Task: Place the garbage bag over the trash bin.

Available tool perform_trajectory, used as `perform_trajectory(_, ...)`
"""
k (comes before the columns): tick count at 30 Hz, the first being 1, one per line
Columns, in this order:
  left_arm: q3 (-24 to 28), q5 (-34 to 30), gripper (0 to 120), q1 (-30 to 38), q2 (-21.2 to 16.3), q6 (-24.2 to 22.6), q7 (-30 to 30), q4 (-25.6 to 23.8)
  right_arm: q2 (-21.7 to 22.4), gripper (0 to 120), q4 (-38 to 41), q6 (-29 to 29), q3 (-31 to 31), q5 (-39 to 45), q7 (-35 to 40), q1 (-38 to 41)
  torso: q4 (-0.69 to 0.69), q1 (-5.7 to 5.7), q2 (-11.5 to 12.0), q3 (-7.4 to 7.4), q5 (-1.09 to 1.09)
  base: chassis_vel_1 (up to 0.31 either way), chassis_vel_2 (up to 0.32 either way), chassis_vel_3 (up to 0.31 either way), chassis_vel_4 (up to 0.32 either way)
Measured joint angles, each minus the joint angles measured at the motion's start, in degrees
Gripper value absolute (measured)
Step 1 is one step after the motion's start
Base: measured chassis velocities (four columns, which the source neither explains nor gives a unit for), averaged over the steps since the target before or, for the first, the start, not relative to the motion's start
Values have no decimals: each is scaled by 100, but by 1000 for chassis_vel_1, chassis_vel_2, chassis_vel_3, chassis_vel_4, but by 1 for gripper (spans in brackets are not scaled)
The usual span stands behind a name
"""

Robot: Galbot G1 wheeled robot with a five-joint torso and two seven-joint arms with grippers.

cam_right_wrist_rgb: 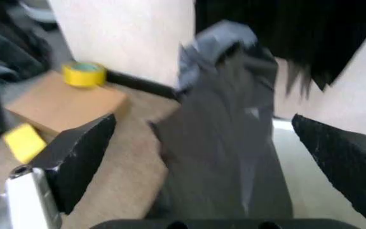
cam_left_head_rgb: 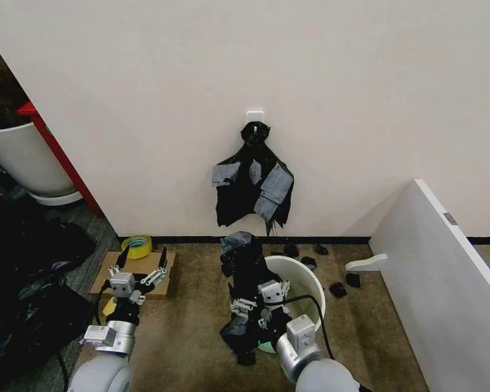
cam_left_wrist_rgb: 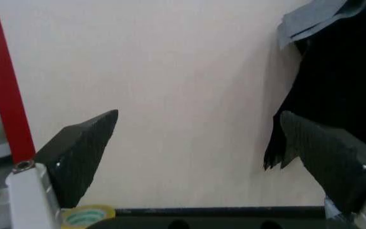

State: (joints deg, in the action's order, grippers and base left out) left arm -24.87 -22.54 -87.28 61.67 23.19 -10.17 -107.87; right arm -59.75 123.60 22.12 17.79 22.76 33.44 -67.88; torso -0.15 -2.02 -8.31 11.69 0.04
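The right gripper [cam_left_head_rgb: 260, 304] hovers with jaws wide at the garbage bag [cam_left_head_rgb: 243, 282], which drapes over the trash bin's [cam_left_head_rgb: 306, 282] left rim. The left gripper [cam_left_head_rgb: 139, 273] is raised over the cardboard [cam_left_head_rgb: 106, 273], jaws wide and empty.

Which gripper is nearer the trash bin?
Right. The right gripper is at the trash bin, by the garbage bag on its rim; the left gripper hovers over the cardboard, well aside.

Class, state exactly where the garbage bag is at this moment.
In the head view the garbage bag hangs draped over the left side of the trash bin's rim, just ahead of the open right claw, on the floor below the bag bunch on the wall.
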Motion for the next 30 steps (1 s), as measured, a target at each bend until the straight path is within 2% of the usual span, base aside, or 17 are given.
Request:
perform_trajectory(12,326,-103,100,64,-33,-135,-88,-101,-126,56,-134,628,-112,188,752,-108,0,0,0,0,0,0,0,0,0)
perform_trajectory(13,356,-96,100,72,-38,-137,-89,-101,-120,49,-149,654,-143,152,789,-141,-1,0,0,0,0,0,0,0,0)
perform_trajectory(15,387,-86,100,77,-41,-137,-91,-102,-114,48,-153,666,-164,137,810,-167,-1,0,0,0,0,0,0,0,0)
perform_trajectory(18,557,-65,100,81,-60,-178,-115,-142,-87,34,-136,677,-270,112,849,-264,0,0,0,0,0,0,0,0,0)
perform_trajectory(21,837,-279,100,107,-102,-409,-159,-270,-86,21,-67,600,-423,135,853,-379,0,0,0,0,-2,0,0,0,0)
perform_trajectory(22,837,-279,100,107,-102,-409,-159,-270,-86,21,-67,600,-423,135,853,-379,0,0,0,0,-2,0,0,0,0)
perform_trajectory(27,1172,-1187,100,380,-245,-1318,-216,-671,-152,1,-29,388,-758,771,951,-543,-1,0,0,0,0,0,0,0,0)
perform_trajectory(29,1283,-1577,100,550,-298,-1812,-360,-826,-194,0,-33,305,-892,1294,1021,-538,-2,0,0,0,0,0,0,0,0)
perform_trajectory(30,1283,-1577,100,550,-298,-1812,-360,-826,-194,0,-33,305,-892,1294,1021,-538,-2,0,0,0,0,0,0,0,0)
